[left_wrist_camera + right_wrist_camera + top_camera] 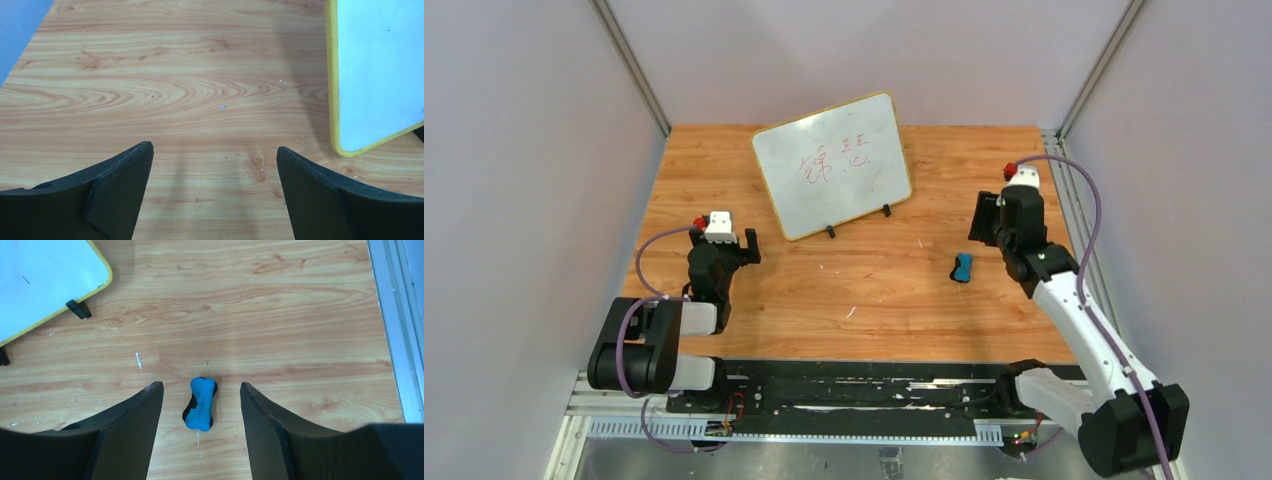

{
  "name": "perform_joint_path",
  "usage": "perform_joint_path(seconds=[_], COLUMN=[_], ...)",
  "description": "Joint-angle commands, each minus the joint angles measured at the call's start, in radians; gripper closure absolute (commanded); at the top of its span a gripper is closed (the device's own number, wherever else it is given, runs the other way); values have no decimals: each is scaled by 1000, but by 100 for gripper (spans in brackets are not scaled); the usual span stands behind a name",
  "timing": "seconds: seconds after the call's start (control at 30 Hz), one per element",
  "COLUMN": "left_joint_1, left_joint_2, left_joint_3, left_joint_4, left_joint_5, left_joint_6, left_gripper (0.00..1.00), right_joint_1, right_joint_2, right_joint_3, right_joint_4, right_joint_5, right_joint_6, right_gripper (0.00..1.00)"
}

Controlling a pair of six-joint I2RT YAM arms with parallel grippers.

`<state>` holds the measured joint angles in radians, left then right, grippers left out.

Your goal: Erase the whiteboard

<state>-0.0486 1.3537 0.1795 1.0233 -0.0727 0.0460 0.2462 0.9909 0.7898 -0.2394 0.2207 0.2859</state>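
Note:
The whiteboard (832,165) stands tilted on two black feet at the back middle of the table, with red handwriting on it. Its yellow-framed corner shows in the left wrist view (375,75) and in the right wrist view (45,280). A small blue eraser (963,268) lies flat on the wood at the right. My right gripper (986,222) is open above the table; in its wrist view the eraser (201,404) lies between the two fingers, untouched. My left gripper (749,247) is open and empty, left of the board's near corner.
The wooden table (864,300) is walled by grey panels on three sides. A metal rail (395,315) runs along the table's right edge. A black base strip (854,385) with both arm mounts lies along the near edge.

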Motion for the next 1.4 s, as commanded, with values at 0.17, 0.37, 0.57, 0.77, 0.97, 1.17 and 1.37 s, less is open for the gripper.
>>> perform_joint_path(seconds=[0.17, 0.37, 0.57, 0.77, 0.97, 1.17, 1.37], left_joint_1=[-7, -7, -7, -7, -7, -7, -7], left_joint_2=[-10, 6, 5, 5, 4, 5, 5], left_joint_3=[13, 4, 7, 8, 8, 8, 8], left_joint_4=[35, 62, 54, 54, 52, 52, 52], left_joint_5=[14, 31, 27, 27, 27, 27, 27], left_joint_6=[24, 26, 24, 25, 24, 24, 24], left_gripper=[2, 1, 2, 2, 2, 2, 2], right_joint_1=[47, 46, 18, -7, -36, -51, -79], right_joint_2=[352, 532, 606, 582, 560, 580, 628], right_joint_3=[455, 540, 468, 357, 275, 241, 250], right_joint_4=[-532, -611, -539, -474, -421, -380, -355], right_joint_5=[5, 21, -69, -92, -127, -144, -154], right_joint_6=[121, 158, 202, 226, 220, 198, 175], right_gripper=[44, 44, 44, 44, 43, 44, 45])
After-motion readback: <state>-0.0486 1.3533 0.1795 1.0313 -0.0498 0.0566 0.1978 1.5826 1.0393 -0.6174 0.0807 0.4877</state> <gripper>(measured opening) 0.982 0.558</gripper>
